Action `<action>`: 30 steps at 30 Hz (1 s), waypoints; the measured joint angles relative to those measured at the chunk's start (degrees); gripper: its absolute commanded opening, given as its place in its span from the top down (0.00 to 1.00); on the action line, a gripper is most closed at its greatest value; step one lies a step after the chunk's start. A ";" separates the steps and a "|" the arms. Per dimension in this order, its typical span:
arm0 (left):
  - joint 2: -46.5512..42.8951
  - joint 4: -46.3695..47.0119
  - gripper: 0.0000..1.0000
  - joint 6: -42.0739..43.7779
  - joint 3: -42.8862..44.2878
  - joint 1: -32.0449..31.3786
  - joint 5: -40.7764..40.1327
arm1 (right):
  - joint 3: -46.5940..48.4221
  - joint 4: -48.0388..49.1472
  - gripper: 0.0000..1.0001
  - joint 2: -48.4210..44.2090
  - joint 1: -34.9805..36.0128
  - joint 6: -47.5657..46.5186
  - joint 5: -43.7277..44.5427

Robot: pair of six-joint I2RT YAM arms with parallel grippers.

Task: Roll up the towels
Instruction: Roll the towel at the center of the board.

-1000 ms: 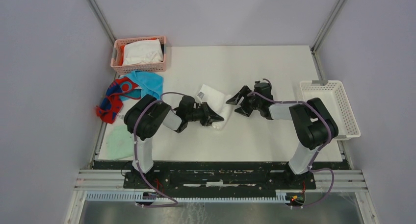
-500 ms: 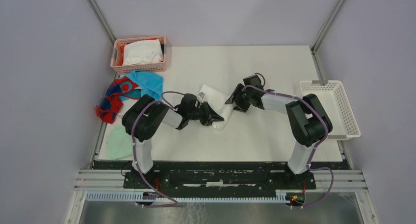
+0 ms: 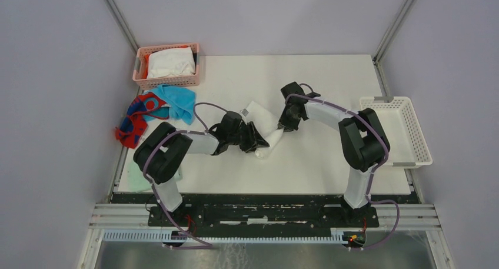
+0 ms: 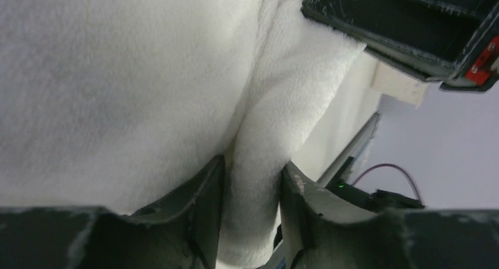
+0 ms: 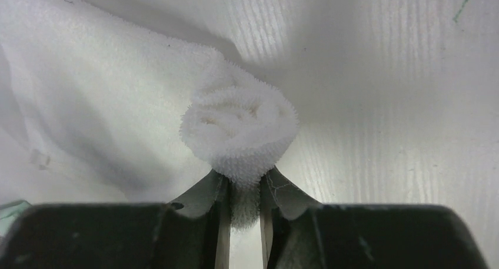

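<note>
White towel (image 5: 238, 128) is pinched along its roll by right gripper, with left gripper (image 4: 252, 192) opening around it.

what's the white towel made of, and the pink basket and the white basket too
The white towel is soft cloth, likely terry or microfibre: a fuzzy matte pile stands out along its rolled end. The pink basket looks like moulded plastic, with evenly slotted lattice walls and a smooth rim. The white basket seems to be the same kind of plastic, with a matte white lattice.
</note>
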 measured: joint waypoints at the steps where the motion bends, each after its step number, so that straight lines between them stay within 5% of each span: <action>1: -1.09 -1.79 0.49 1.16 0.20 -0.57 -1.42 | 0.92 -1.64 0.90 0.42 0.00 -0.15 0.33; 10: -12.11 -24.00 0.35 16.90 8.74 -17.40 -32.09 | 4.59 -9.86 0.90 2.01 -0.13 -1.64 2.40; 19: -3.87 -28.48 0.33 34.95 21.07 -34.62 -62.36 | 5.84 -12.76 0.90 3.02 -0.17 -1.77 2.03; 30: 9.40 -25.40 0.34 51.56 24.02 -38.64 -76.48 | 5.99 -13.44 0.90 3.21 -0.44 -1.84 1.22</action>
